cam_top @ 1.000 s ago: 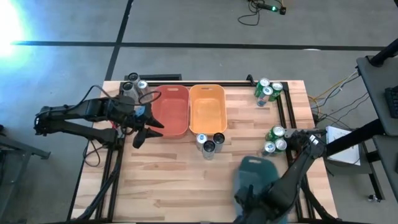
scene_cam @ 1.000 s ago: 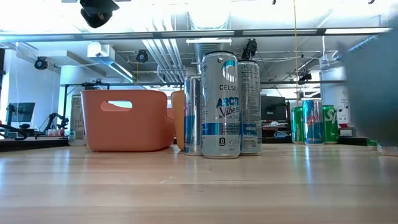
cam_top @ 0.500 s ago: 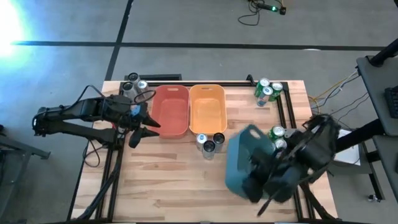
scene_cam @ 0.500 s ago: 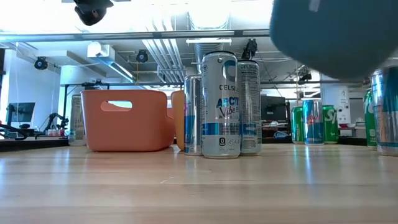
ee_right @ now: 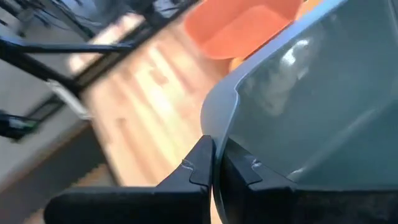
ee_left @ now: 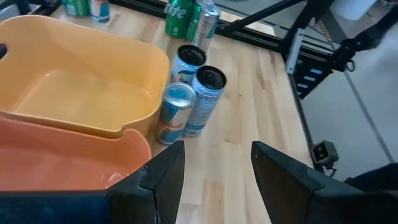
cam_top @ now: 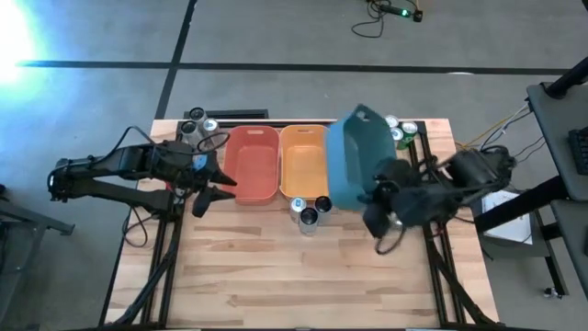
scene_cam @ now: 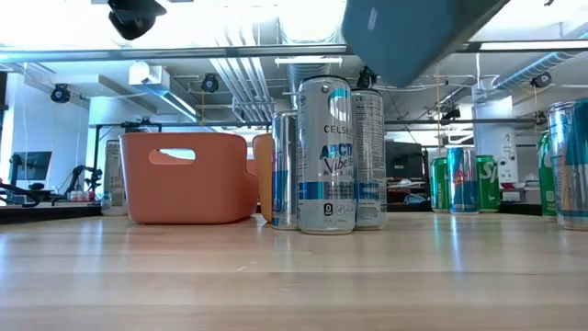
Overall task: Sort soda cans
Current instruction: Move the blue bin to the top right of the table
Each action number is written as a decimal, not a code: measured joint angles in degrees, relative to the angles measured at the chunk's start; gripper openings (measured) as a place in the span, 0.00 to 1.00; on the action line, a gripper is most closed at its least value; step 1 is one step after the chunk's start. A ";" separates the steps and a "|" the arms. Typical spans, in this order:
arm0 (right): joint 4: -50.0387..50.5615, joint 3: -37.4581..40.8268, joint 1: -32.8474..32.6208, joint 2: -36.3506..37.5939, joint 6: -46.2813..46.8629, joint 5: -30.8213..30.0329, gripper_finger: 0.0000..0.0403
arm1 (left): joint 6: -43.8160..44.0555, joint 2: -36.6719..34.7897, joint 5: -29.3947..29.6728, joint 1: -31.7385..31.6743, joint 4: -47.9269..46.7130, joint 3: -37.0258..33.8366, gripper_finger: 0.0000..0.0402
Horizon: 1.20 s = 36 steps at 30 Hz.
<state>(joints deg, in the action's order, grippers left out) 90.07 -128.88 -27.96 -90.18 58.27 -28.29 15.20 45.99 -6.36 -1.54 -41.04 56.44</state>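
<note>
Tabletop [scene_cam: 184, 276] Celsius "Arctic Vibe" can [scene_cam: 325, 154]

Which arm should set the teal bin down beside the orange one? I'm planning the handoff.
The right. Its gripper is shut on the teal bin, held above the table next to the orange bin. The left gripper is open, by the red bin.

The tabletop [cam_top: 276, 267] is made of pale wood planks, smooth with a soft sheen. The soda cans [scene_cam: 327, 154] are seen as glossy metal. The red bin [cam_top: 251, 163], orange bin [cam_top: 305, 158] and teal bin [cam_top: 351, 156] look like smooth matt plastic.
</note>
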 joint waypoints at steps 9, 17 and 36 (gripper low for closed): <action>-0.09 13.55 9.98 1.61 -5.60 7.98 0.02 | 1.92 0.10 0.99 0.00 0.02 -0.13 0.43; -0.13 25.52 11.52 3.22 -3.41 11.06 0.02 | 2.93 0.08 0.99 0.00 0.00 -0.13 0.43; -3.83 33.16 15.68 -3.90 -11.95 13.74 0.02 | 2.91 0.14 1.01 0.00 0.07 -0.35 0.43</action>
<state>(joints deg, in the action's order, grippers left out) 86.23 -95.72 -12.28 -94.09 46.32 -14.55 18.11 46.13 -5.34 -1.54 -40.97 56.10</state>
